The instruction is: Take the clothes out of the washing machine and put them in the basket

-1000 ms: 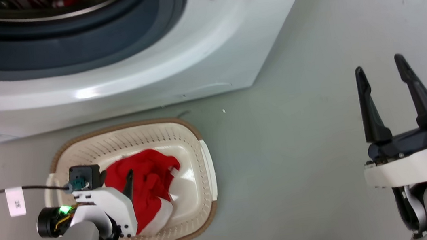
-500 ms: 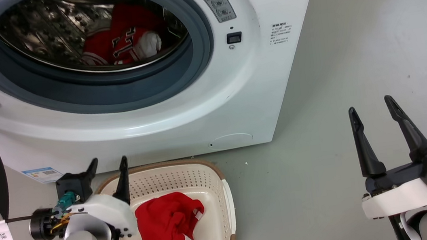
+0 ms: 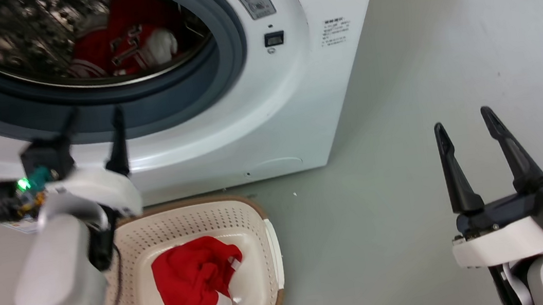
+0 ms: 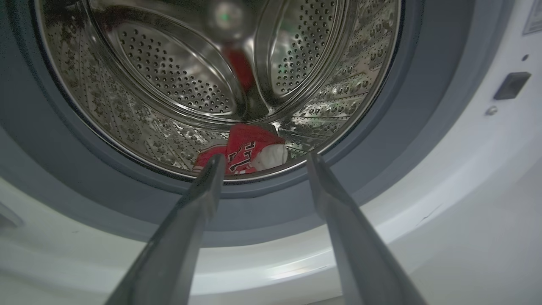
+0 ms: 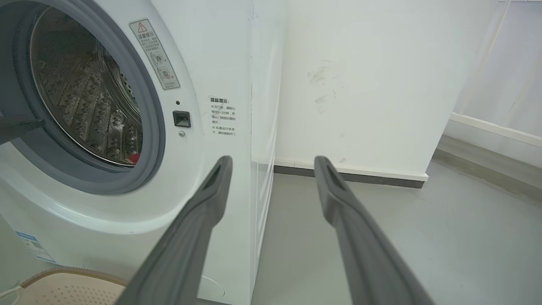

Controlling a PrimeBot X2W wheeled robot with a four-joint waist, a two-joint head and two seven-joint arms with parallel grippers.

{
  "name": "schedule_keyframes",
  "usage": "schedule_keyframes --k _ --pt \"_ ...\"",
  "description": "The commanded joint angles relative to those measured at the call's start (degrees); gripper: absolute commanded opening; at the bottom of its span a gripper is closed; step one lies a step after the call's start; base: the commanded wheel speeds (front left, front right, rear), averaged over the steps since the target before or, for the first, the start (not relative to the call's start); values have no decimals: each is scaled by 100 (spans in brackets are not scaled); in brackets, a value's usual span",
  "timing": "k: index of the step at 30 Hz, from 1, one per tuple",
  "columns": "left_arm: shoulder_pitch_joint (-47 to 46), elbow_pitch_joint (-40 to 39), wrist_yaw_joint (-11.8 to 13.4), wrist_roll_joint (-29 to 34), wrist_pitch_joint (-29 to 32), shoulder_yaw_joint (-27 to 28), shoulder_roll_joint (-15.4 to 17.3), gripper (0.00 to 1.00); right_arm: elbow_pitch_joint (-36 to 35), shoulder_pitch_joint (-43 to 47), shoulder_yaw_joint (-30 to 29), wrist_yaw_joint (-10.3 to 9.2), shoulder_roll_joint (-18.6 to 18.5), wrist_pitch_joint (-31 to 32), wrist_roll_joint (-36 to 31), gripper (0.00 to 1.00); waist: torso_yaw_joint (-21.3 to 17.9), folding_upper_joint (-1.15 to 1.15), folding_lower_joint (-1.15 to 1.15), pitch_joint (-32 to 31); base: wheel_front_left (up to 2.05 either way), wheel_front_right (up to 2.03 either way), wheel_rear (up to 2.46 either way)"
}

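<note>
Washing machine [image 3: 257, 123] with open front, red jersey [image 3: 118, 47] low in its drum [image 4: 178, 76], left gripper [image 3: 95, 114] spread apart and empty at its round hole, basket [image 3: 272, 245] below its front with red cloth [image 3: 189, 282] inside, right gripper [image 3: 462, 118] spread and empty off its right side

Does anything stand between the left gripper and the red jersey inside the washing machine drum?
Nothing visible does. The open left gripper faces the open washing machine; the jersey lies low in the drum, just behind the grey gasket lip, which the gripper must clear.
</note>
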Motion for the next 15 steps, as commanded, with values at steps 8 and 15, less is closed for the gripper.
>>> schedule_keyframes --k 8,15 --pt "-1889 1046 -298 168 132 -59 500 100 -295 -511 130 -5 3 -11 178 100 -476 0 1 1092 0 0 0" --pt "-3234 1619 -423 246 573 -266 794 100 -570 -844 113 -4 6 -11 339 100 -674 0 1 1835 0 0 0"
